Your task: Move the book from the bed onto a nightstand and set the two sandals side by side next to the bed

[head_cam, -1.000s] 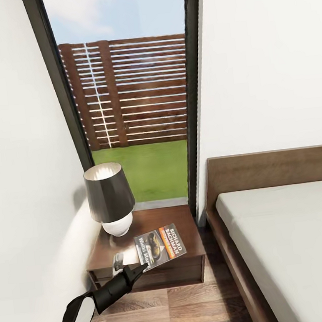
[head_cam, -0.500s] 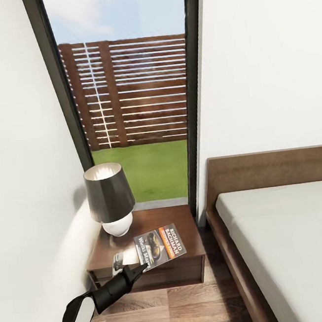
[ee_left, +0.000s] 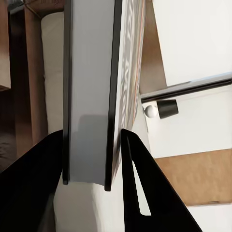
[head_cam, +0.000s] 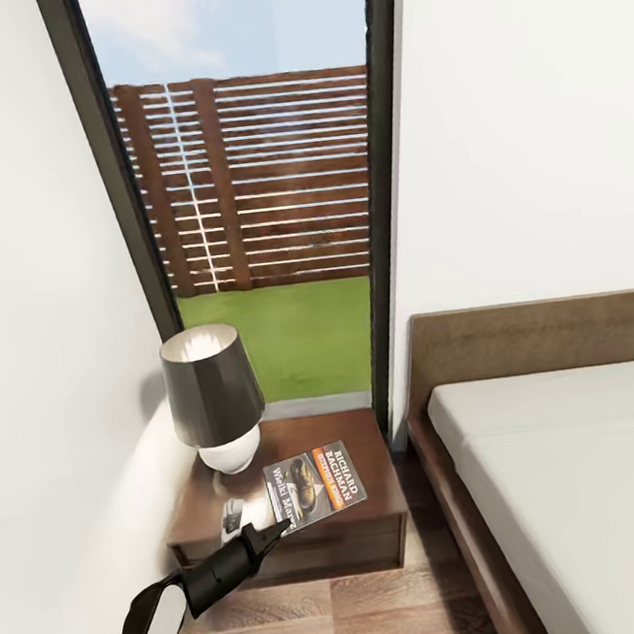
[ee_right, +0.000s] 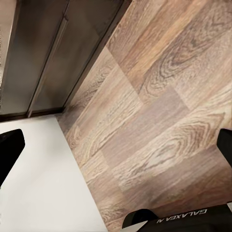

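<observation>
**A:** What has just changed?

**B:** The whole robot has moved forward a little. The whole head view has shifted a little, with the window frame and nightstand (head_cam: 364, 532) sitting slightly differently in the picture. The book (head_cam: 315, 485) and the left claw (head_cam: 271, 532) hold the same relation as a second ago, so I judge nothing has been released.

**A:** Where is the book, then?

**B:** In the air in front of the nightstand, cover up. The left claw is pinching it at the near corner; the left wrist view shows the book's edge (ee_left: 92, 96) clamped between the two dark fingers (ee_left: 140, 188). It is not resting on the wood.

**A:** What does that mean for the task?

**B:** The book is off the bed (head_cam: 569, 486) but not yet at its goal, so carrying it to the nightstand looks like the step in hand. The sandals remain to be dealt with.

**A:** The right claw?

**B:** Its fingertips (ee_right: 9, 150) sit at opposite edges of the right wrist view, spread wide with nothing between them, above the plank floor (ee_right: 159, 111).

**A:** Any containers?

**B:** The nightstand's drawers look closed, contents hidden.
</observation>
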